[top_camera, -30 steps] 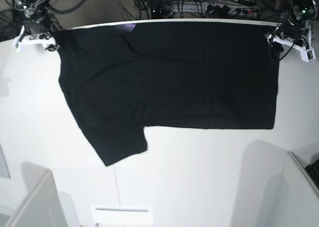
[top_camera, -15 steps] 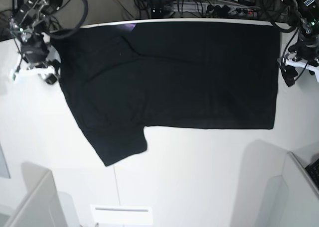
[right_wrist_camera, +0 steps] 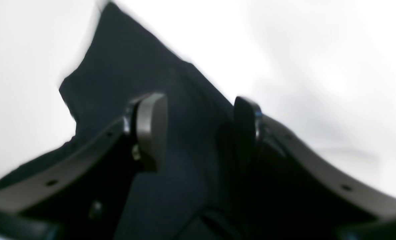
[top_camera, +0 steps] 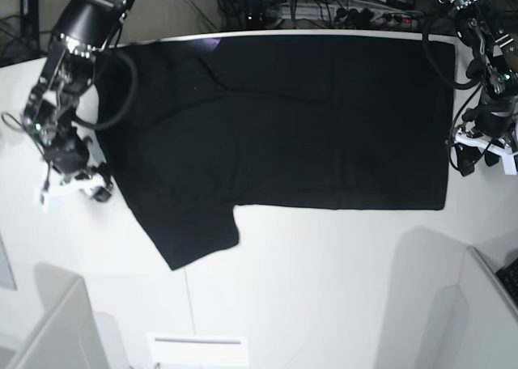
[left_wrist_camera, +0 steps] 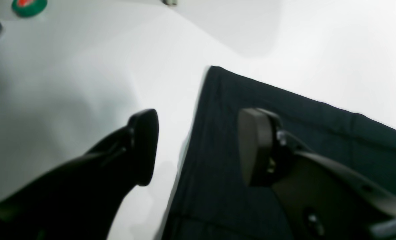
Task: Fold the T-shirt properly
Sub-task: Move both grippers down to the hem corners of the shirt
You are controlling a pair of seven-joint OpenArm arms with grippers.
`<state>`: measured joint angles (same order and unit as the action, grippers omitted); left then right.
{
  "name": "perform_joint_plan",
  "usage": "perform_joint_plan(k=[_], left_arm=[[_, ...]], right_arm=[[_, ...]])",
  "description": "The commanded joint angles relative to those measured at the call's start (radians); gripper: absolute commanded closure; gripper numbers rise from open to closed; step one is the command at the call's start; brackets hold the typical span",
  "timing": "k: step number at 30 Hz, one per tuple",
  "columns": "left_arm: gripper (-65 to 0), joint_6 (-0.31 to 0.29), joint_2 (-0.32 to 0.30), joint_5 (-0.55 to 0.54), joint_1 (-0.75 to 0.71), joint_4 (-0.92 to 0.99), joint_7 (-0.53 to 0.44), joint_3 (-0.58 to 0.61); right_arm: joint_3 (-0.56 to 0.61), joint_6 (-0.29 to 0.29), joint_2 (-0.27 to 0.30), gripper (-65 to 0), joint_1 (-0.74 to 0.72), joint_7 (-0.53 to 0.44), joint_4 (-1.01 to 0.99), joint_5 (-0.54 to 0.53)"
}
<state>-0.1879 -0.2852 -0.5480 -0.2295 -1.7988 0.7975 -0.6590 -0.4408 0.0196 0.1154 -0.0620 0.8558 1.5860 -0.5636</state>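
The black T-shirt (top_camera: pixel 283 126) lies spread flat on the white table (top_camera: pixel 324 272), plain side up, with one sleeve pointing toward the front left. My left gripper (top_camera: pixel 469 159) is open beside the shirt's right edge. In the left wrist view it (left_wrist_camera: pixel 198 146) straddles that edge, near the shirt's (left_wrist_camera: pixel 317 120) corner. My right gripper (top_camera: pixel 87 189) is open at the shirt's left edge by the sleeve. In the right wrist view it (right_wrist_camera: pixel 198 130) hangs over the cloth (right_wrist_camera: pixel 118 66). Neither holds anything. The print is hidden.
Cables and power strips (top_camera: pixel 356 13) run behind the table's far edge. White panels stand at the front left (top_camera: pixel 57 328) and front right (top_camera: pixel 486 304), and a white block (top_camera: pixel 198 349) sits at the front. A green tape roll (left_wrist_camera: pixel 29 6) lies on the table.
Both grippers have left the shirt's far corners and moved toward the front along its left and right sides. The shirt has stayed flat and still.
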Motion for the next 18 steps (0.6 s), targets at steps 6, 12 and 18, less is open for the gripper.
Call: perform_joint_plan(k=[6, 12, 18], left_arm=[[-35.2, -0.005, -0.062, -0.007, 0.014, 0.043, -0.022, 0.04], [-35.2, -0.005, -0.062, -0.007, 0.014, 0.05, -0.022, 0.035], [-35.2, -0.003, -0.062, -0.007, 0.012, 0.05, -0.022, 0.035]], right_arm=[[0.185, 0.007, 0.099, -30.6, -0.17, -0.128, -0.224, -0.011], [0.303, 0.009, 0.123, -31.2, -0.332, -0.194, -0.464, -0.011], [0.428, 0.009, 0.123, -35.1, -0.473, -0.278, -0.685, -0.011]])
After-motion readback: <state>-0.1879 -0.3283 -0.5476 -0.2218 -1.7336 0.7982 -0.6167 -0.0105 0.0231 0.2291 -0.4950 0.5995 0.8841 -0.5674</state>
